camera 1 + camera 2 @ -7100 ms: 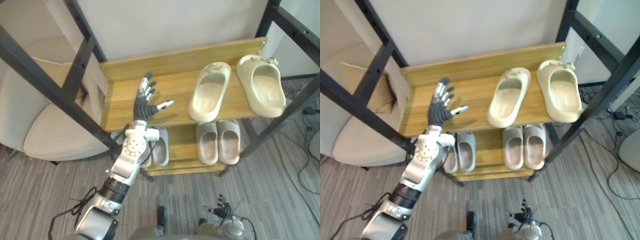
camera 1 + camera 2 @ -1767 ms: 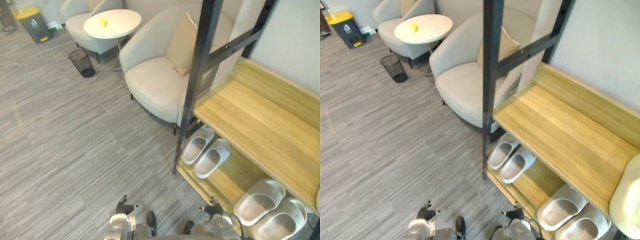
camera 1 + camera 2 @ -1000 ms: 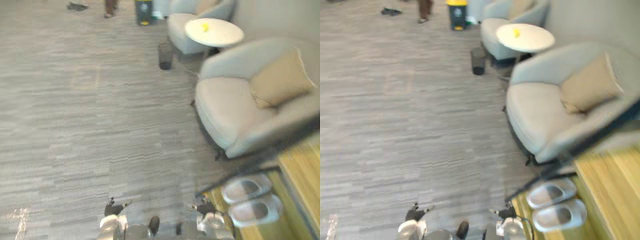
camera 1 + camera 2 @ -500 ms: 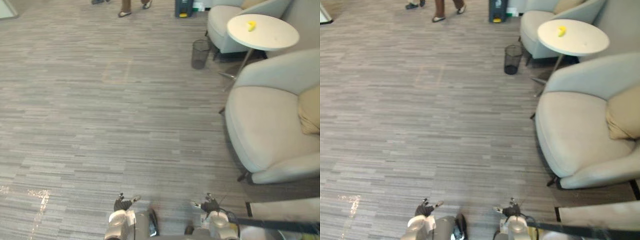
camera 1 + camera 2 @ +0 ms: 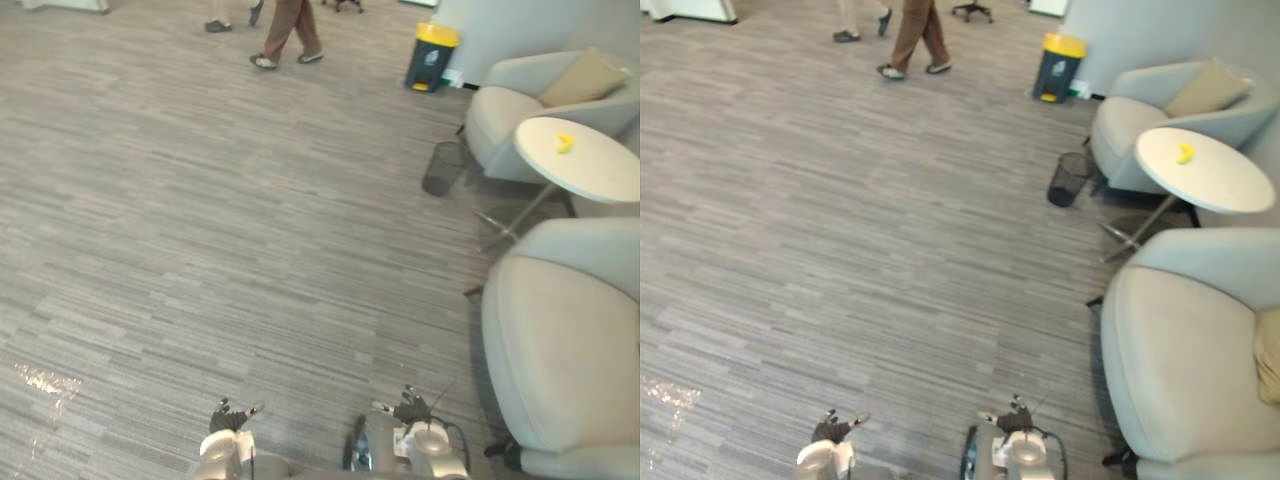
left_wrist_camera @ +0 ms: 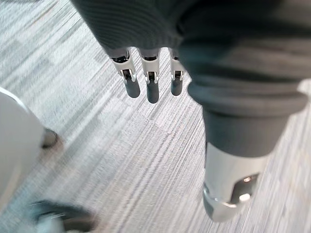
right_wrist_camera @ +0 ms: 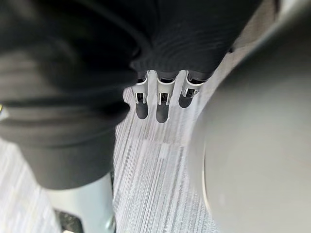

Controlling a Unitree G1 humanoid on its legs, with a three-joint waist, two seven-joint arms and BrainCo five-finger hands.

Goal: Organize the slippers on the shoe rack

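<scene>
- Currently, the left hand [image 5: 228, 416] and right hand [image 5: 409, 407] hang low over the floor [image 5: 200, 220], fingers straight, holding no slipper.
- Risk: a careless step could clip the armchair [image 5: 560, 340] close on the right, or meet the person [image 5: 288, 25] striding ahead.

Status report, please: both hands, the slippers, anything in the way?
Left hand open, low, no slipper in it. Right hand open, low, no slipper either. Ahead: grey floor, armchair at right. Person far ahead.
</scene>
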